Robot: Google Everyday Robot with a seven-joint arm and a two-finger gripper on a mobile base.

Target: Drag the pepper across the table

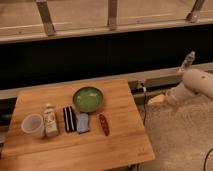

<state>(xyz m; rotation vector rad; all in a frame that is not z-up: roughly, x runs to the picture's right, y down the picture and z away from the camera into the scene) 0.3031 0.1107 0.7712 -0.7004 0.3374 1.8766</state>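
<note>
the pepper (103,124) is a small, slender, dark red pod, narrowing toward its ends and faintly glossy. it lies flat on the tabletop (117,147), its length running roughly front to back. it sits a little right of centre, just beside a blue sponge (82,122) with a thin gap between them, and near the front right of a green bowl (88,98).

the tabletop is light brown butcher block, roughly square, with plank grain running across it. the bowl is round and shallow with a smooth, shiny inside. left of the soft-looking rectangular sponge stands a black-and-white striped block (69,119). further left are a small pale bottle (50,120) and a plain white cup (33,125).

the hand (156,99) hangs off the tabletop's right edge, at the end of a smooth, rounded white arm (200,82). it is well apart from the pepper and seems to hold nothing. it shows only as a pale tan tip, so i cannot tell whether it is wide or narrow.
</note>
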